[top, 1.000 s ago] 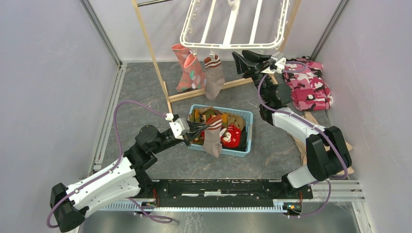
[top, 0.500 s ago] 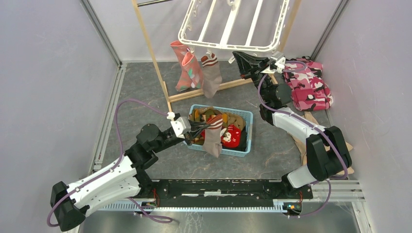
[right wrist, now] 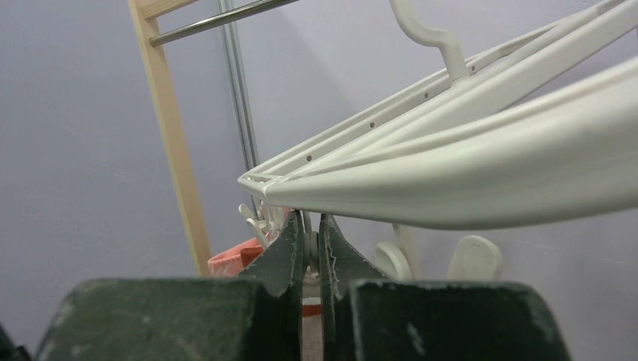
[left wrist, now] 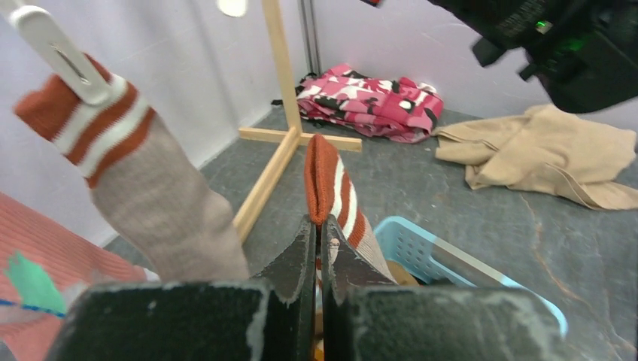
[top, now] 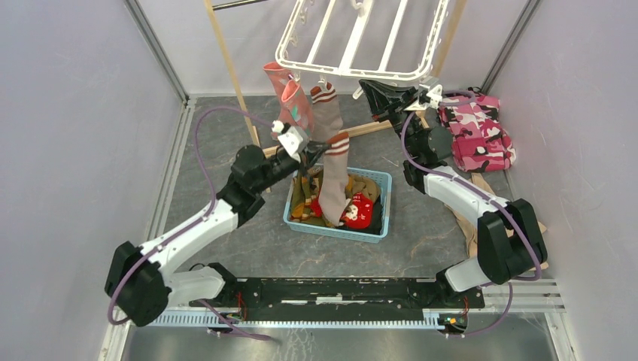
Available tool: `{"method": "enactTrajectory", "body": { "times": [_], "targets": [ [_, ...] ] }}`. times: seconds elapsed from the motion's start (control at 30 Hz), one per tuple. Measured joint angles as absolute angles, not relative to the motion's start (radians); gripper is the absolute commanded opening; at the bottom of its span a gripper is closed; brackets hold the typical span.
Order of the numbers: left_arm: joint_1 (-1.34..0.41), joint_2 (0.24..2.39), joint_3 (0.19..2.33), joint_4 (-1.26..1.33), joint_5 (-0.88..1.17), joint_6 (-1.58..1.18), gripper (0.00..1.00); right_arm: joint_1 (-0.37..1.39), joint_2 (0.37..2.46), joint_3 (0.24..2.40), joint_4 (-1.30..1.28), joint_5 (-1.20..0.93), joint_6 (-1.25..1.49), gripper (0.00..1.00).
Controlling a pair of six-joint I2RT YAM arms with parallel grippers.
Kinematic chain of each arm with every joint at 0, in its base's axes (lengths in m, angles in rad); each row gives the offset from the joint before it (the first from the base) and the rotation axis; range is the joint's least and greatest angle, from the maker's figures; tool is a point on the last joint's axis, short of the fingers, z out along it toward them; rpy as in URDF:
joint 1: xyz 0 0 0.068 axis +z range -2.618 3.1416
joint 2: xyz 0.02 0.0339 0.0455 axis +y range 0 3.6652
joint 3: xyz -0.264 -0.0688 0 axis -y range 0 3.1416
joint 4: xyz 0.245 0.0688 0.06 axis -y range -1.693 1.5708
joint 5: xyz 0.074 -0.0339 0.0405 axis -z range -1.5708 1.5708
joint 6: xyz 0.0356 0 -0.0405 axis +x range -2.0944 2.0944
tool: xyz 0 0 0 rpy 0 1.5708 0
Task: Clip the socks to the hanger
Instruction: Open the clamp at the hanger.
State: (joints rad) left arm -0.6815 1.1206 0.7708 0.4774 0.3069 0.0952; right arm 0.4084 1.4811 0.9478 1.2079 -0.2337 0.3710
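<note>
My left gripper [top: 314, 153] is shut on the red-and-white striped cuff of a grey-brown sock [top: 335, 180], which hangs over the basket. In the left wrist view the cuff [left wrist: 331, 180] sticks up from between the shut fingertips [left wrist: 317, 226]. The white hanger [top: 361, 37] hangs tilted above. A salmon-pink sock [top: 290, 105] and a grey-brown sock [top: 326, 113] hang from clips on its near rim. My right gripper [top: 364, 90] is up at that rim, shut on a small white clip [right wrist: 311, 244] beneath the hanger's edge [right wrist: 451, 173].
A blue basket [top: 385, 203] under the held sock holds more socks, among them a red one [top: 360, 210]. A light wooden stand [top: 241, 98] rises at the left of the hanger. Pink camouflage cloth [top: 478, 135] and a tan garment [left wrist: 557, 154] lie at the right.
My left arm has swung back, carrying the sock from over the basket to just below the hanging socks. The right gripper has shut on the clip, and the hanger has tilted slightly.
</note>
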Motion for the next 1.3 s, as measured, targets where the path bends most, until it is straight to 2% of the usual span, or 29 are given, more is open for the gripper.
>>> {"method": "enactTrajectory", "body": {
  "times": [0.2, 0.57, 0.9, 1.3],
  "targets": [
    [-0.567, 1.259, 0.893, 0.516, 0.449, 0.085, 0.02, 0.406, 1.475, 0.949, 1.190, -0.246, 0.375, 0.01],
    [-0.532, 1.409, 1.111, 0.440, 0.599, 0.197, 0.02, 0.402, 1.475, 0.962, 1.187, -0.280, 0.400, 0.02],
    [-0.408, 1.553, 1.325, 0.221, 0.854, 0.351, 0.02, 0.392, 1.477, 0.974, 1.187, -0.332, 0.409, 0.02],
    [-0.381, 1.584, 1.367, 0.189, 1.020, 0.375, 0.02, 0.385, 1.507, 0.995, 1.192, -0.377, 0.439, 0.02]
  ]
}}
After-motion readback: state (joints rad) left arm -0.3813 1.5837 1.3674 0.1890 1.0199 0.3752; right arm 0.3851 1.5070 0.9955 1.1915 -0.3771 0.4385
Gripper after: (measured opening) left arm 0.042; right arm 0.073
